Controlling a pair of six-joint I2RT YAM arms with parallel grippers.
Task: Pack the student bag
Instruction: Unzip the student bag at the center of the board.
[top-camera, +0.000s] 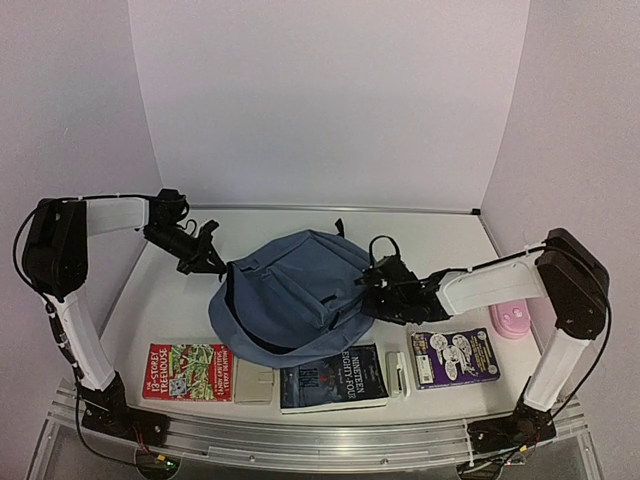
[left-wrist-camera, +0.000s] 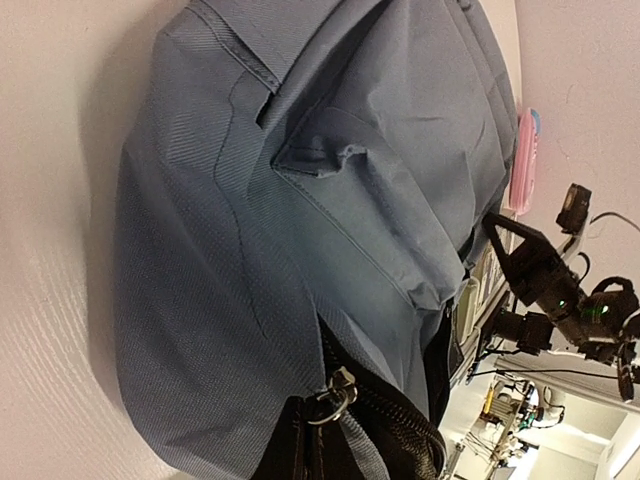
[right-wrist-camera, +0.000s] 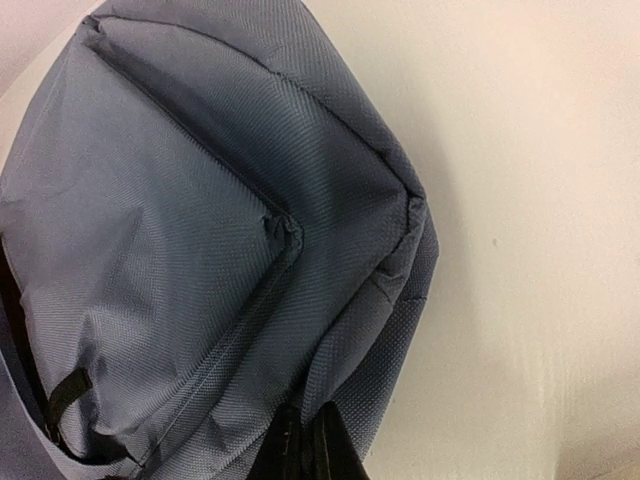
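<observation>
The student bag (top-camera: 290, 295), a slate-blue backpack, lies slumped in the middle of the table with its front pocket (right-wrist-camera: 150, 260) up. My left gripper (top-camera: 215, 262) is at the bag's upper left edge. In the left wrist view the left gripper (left-wrist-camera: 305, 430) is shut on the metal zipper ring (left-wrist-camera: 338, 395). My right gripper (top-camera: 368, 290) is at the bag's right side. In the right wrist view the right gripper (right-wrist-camera: 308, 430) is shut, pinching a fold of the blue fabric at the bag's edge.
Along the near edge lie a red Treehouse book (top-camera: 187, 371), a beige flat item (top-camera: 253, 381), a dark Nineteen Eighty-Four book (top-camera: 333, 377), a small white item (top-camera: 397, 373) and a purple book (top-camera: 455, 358). A pink pencil case (top-camera: 513, 318) sits at the right.
</observation>
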